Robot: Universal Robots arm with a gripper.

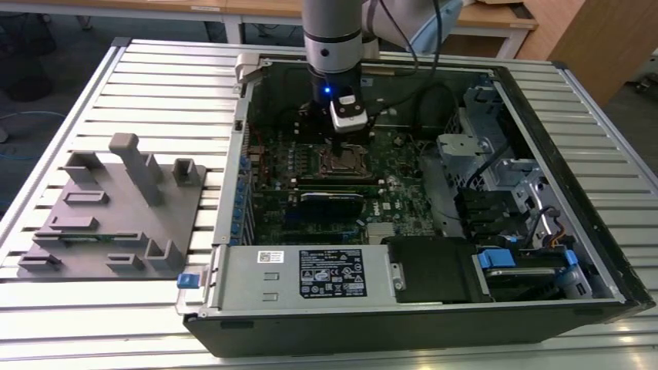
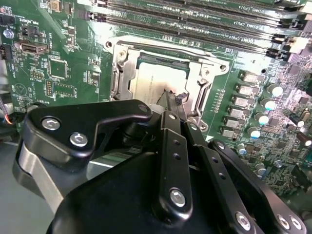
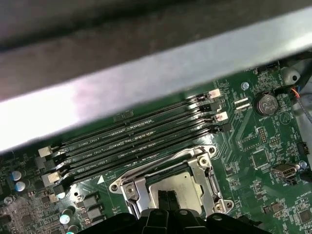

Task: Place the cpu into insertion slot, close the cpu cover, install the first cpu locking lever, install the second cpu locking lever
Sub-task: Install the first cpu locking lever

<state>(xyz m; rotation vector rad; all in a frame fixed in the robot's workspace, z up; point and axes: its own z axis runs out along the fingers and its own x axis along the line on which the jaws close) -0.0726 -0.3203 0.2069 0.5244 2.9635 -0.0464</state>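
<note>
**Hovering gripper tips over the seated cpu**

Standing at the near side of the exterior view: grey power supply box with its label sits at the front edge of the open computer case, which lies on its side on a slatted metal table. On the exterior view's left, a grey fixture block with upright posts sits on the table, apart from the case.

Further in, the green motherboard fills the case floor. The arm comes down from above, blue light lit on its wrist, gripper right over the socket area.

In the second wrist view the gripper has its black fingers pressed together, tips side by side with no gap, nothing held between them; tips sit at the edge of the cpu. The cpu lies flat inside the insertion slot, dull silver top showing. The cpu cover lies down around the chip, its window framing it. Can't tell whether the levers are latched.

In the first wrist view the closed fingertips point down onto the cpu, cover frame around it. Beyond the socket, four long black memory slots run side by side, and past them a pale metal case wall.
</note>
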